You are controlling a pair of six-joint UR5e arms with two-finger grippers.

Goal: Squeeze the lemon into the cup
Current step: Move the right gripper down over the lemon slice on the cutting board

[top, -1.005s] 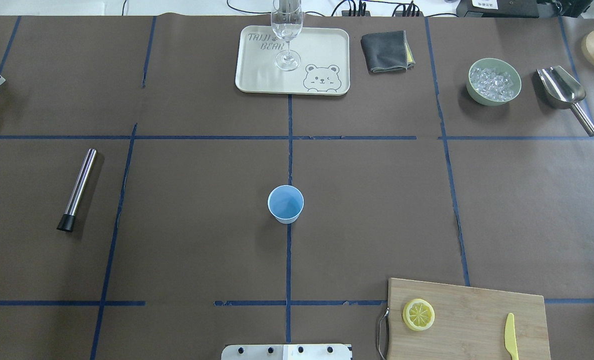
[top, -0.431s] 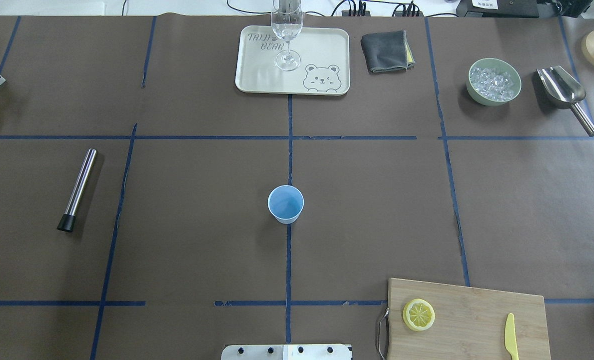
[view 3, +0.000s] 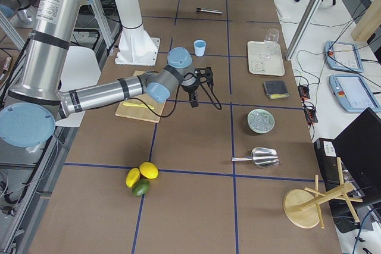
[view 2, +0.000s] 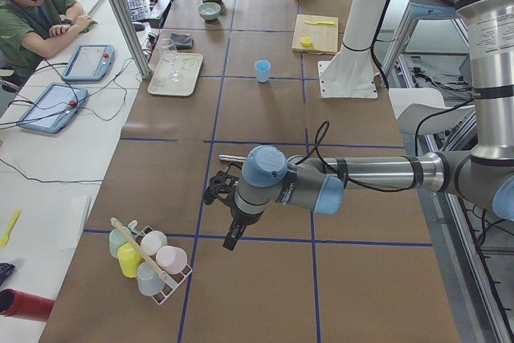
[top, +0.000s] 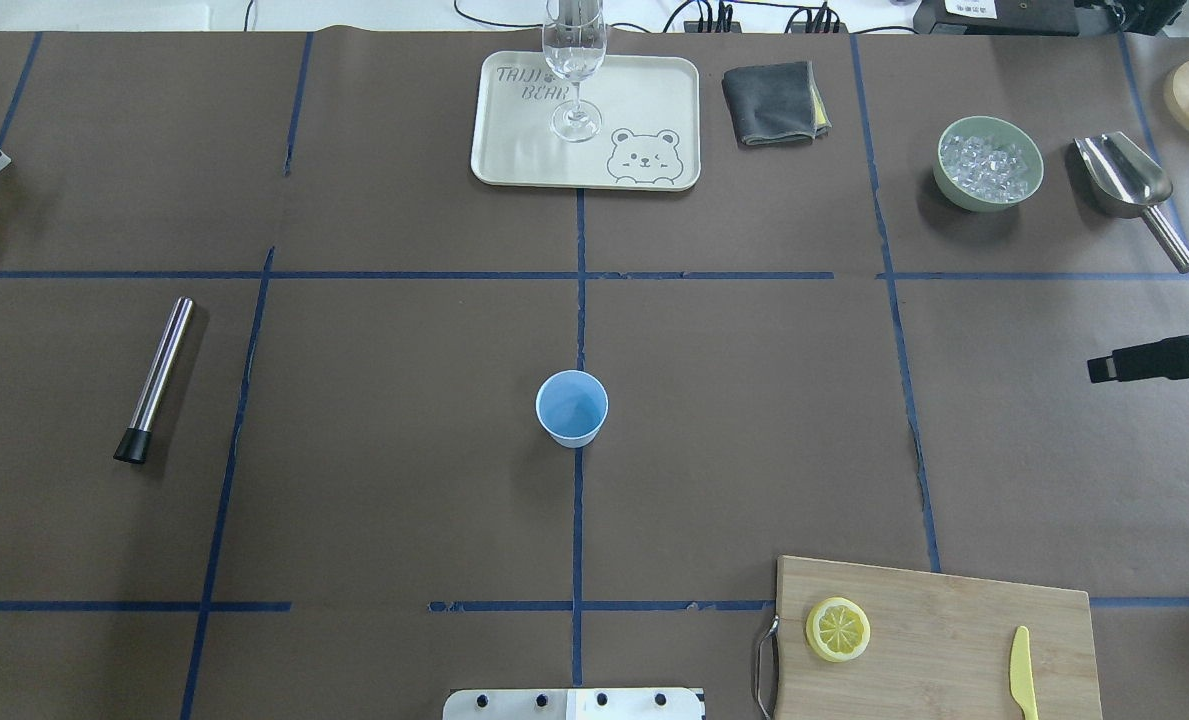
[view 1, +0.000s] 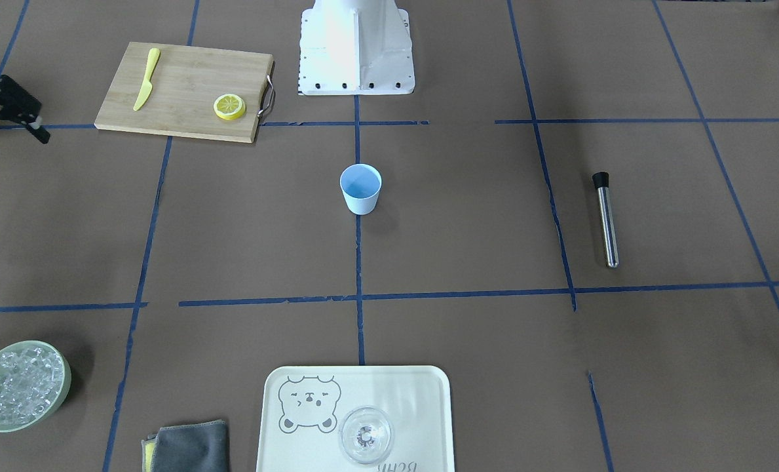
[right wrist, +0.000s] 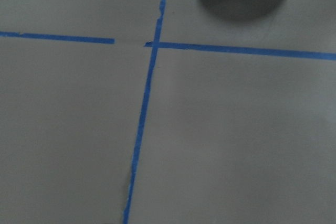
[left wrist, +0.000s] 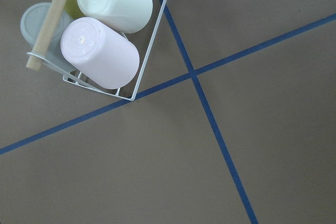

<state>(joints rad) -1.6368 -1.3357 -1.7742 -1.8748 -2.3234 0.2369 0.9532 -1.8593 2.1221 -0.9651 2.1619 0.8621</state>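
The lemon slice (top: 838, 629) lies flat on the wooden cutting board (top: 954, 610) at the near right; it also shows in the front-facing view (view 1: 230, 106). The pale-blue cup (top: 572, 407) stands upright and empty at the table's middle (view 1: 360, 188). My right gripper (view 1: 12, 143) hovers at the table's right side, far from both, its two black fingers apart and empty; it enters the overhead view at the right edge (top: 1154, 358). My left gripper (view 2: 230, 218) shows only in the exterior left view, above the table beside the cup rack; it is open.
A yellow plastic knife (top: 1022, 672) lies on the board. A green bowl of ice (top: 988, 163), a metal scoop (top: 1129, 185), a grey cloth (top: 774, 102) and a tray (top: 644, 100) with a glass (top: 575, 70) stand at the back. A steel muddler (top: 156, 378) lies left.
My right gripper has come into the overhead view at the right edge; before, no arm showed there. The cup, the lemon slice and the rest have not moved.
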